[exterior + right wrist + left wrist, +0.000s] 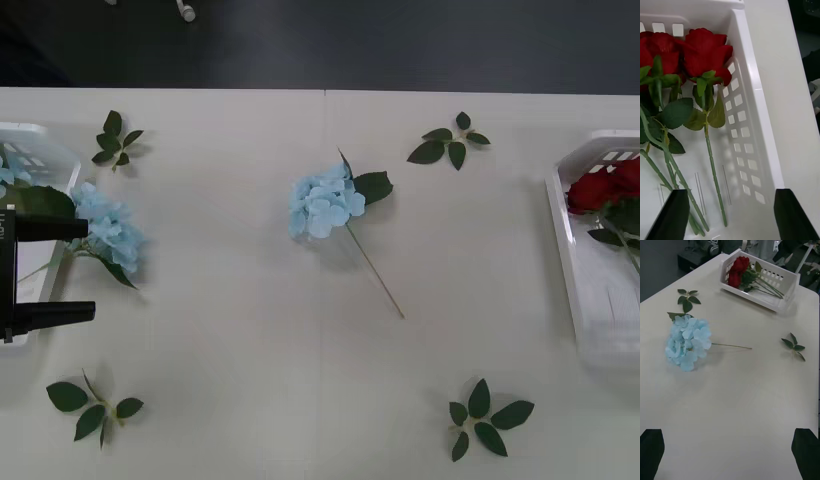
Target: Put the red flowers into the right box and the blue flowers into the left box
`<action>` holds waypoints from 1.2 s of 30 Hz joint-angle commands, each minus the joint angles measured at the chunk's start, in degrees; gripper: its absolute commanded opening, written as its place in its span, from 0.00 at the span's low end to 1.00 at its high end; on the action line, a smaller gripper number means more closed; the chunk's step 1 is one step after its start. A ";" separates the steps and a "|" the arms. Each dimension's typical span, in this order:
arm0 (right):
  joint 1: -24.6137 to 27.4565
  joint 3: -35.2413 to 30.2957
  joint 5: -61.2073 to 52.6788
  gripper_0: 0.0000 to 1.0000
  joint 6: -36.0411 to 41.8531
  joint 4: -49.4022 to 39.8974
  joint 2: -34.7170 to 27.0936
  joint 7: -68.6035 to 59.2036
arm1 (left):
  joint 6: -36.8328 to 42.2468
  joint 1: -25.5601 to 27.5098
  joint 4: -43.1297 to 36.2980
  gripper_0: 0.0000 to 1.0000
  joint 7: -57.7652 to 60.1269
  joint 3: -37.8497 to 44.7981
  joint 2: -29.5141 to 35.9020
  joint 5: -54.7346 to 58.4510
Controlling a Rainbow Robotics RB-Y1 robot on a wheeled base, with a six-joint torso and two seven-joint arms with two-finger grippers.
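Your left hand [45,270] is open and empty by the left box [45,140]. The nearest loose blue flower [108,232] lies just beside it; another blue flower [325,203] lies mid-bench, stem pointing toward you. Your right hand [730,213] hangs open over the red roses [707,52] in the right box [752,93].

Left hand [45,270]: two black fingers (flat, blunt-tipped).

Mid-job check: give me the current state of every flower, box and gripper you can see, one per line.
red flowers: lying in the right box
blue flower at table centre: loose on the table, not boxed
blue flower by the left box: hanging over its rim, bloom on the table
left gripper: open, empty, over the left box
right gripper: open, empty, over the right box
leaf sprigs: scattered on the table
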 commanded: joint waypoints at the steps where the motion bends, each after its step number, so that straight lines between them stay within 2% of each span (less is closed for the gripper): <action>1: -1.13 -0.70 0.15 0.73 -0.45 -0.35 0.24 0.88 | 0.06 -0.28 -1.70 1.00 -3.00 0.83 -0.12 0.64; 4: -2.27 -0.79 -2.93 0.74 0.25 -0.44 0.24 0.70 | 0.06 -0.28 -1.70 1.00 -3.00 0.83 -0.12 0.64; 7: -4.38 -1.41 -4.77 0.74 5.61 -2.20 0.24 0.61 | 0.06 -0.28 -1.70 1.00 -3.00 0.83 -0.12 0.64; 13: -11.76 -4.31 -8.90 0.73 24.51 -9.67 2.09 0.52 | 0.06 -0.28 -1.70 1.00 -3.00 0.83 -0.12 0.64; 16: -14.84 -4.13 -9.61 0.73 31.63 -14.33 3.14 0.52 | 0.06 -0.28 -1.70 1.00 -3.00 0.83 -0.12 0.64; 20: -17.48 -1.49 -10.84 0.73 36.55 -21.01 3.14 1.23 | 0.06 -0.28 -1.70 1.00 -3.00 0.83 -0.12 0.64; 24: -20.02 5.45 -10.57 0.74 37.52 -28.92 3.23 1.40 | 0.06 -0.28 -1.70 1.00 -3.00 0.83 -0.12 0.64; 26: -21.69 11.07 -8.90 0.74 37.34 -32.17 3.23 1.40 | 0.06 -0.28 -1.70 1.00 -3.00 0.83 -0.12 0.64; 30: -24.51 20.21 -6.00 0.73 37.25 -35.25 3.23 1.49 | 0.06 -0.28 -1.70 1.00 -3.00 0.83 -0.12 0.64; 36: -26.18 29.44 -1.96 0.74 33.65 -36.74 3.76 1.84 | 0.06 -0.28 -1.70 1.00 -3.00 0.83 -0.12 0.64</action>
